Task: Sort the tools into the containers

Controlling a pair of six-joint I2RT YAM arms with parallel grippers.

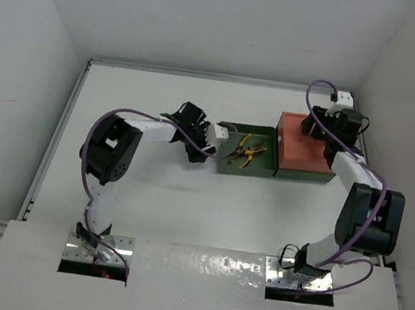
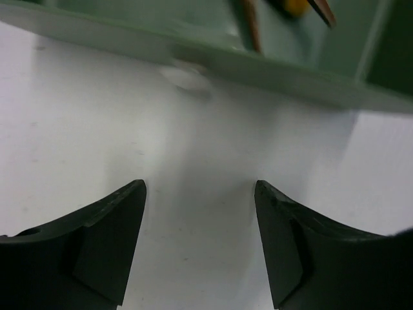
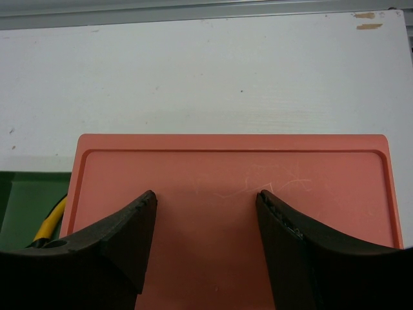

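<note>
Spread wide with nothing between the fingers: the left gripper (image 2: pixel 200 219), low over the bare white table (image 2: pixel 97 116). Just ahead of its fingertips, the near wall of the dark green tray (image 2: pixel 271 68). Beyond that wall, blurred at the top of the wrist view, a bit of the pliers (image 2: pixel 293 6).

Likewise released and empty: the right gripper (image 3: pixel 206 239), poised above the orange-red box (image 3: pixel 232 174). Directly under and ahead of its fingers, only a flat salmon surface with a raised border. No divider to be made out from here, and no tool on the part shown. Off to the left of that gripper, a corner of the green tray with a yellow handle inside.

Seen from above: an open green tray and a closed orange-red box side by side, the box stacked on another green base, the open tray just past the left gripper's tips, the orange-red one beneath the right. Inside the green tray, pliers with yellow-orange handles, seemingly two pairs lying close together; exact count hard to tell. No screwdrivers found in any view, neither on the table nor in a tray.

Judged progress: pliers sorted into the green tray, so that part apparently done. Nothing loose on the visible table left to fetch. Orange-red box closed, its contents not visible, with the stretch under the right arm hidden. Either close to finished, or the remaining tools out of frame; impossible to say which.
</note>
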